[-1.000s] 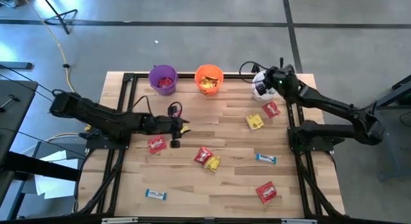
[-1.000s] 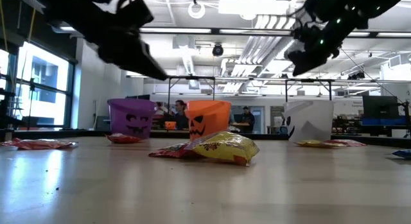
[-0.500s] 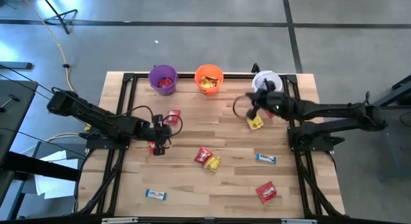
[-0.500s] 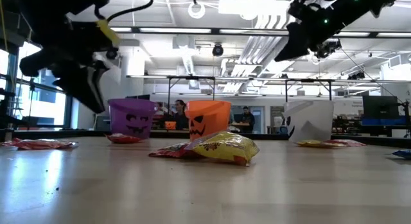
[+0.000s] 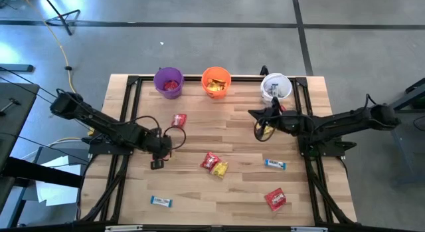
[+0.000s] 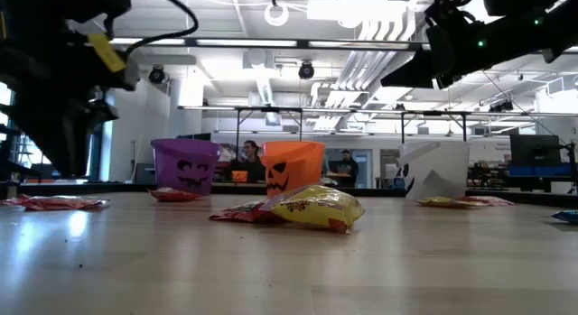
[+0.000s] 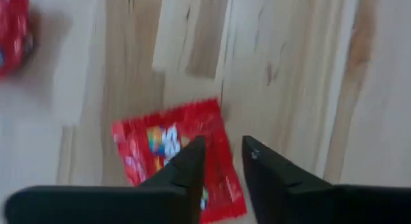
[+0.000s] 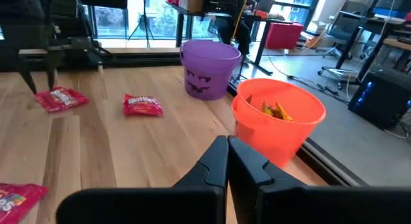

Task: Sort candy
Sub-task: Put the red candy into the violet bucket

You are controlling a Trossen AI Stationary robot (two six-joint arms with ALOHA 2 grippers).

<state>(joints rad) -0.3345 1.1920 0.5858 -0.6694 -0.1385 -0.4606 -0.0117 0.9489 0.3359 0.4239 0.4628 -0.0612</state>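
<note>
A: From above, is the red packet under the left end effector (image 5: 157,164) visible?

B: No, the arm hides it. In the left wrist view the red packet (image 7: 173,156) is blurred, its print is not readable, and the fingers (image 7: 186,166) cover its lower part. A second red packet (image 7: 13,33) is cut by the edge.

A: And the yellow packet (image 5: 265,130)?

B: The right arm mostly covers it. What the white bucket (image 5: 275,87) contains is too small to tell.

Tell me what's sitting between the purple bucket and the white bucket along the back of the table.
The orange bucket, with yellow candy inside, stands between the purple bucket and the white bucket. The high view shows it.
</note>
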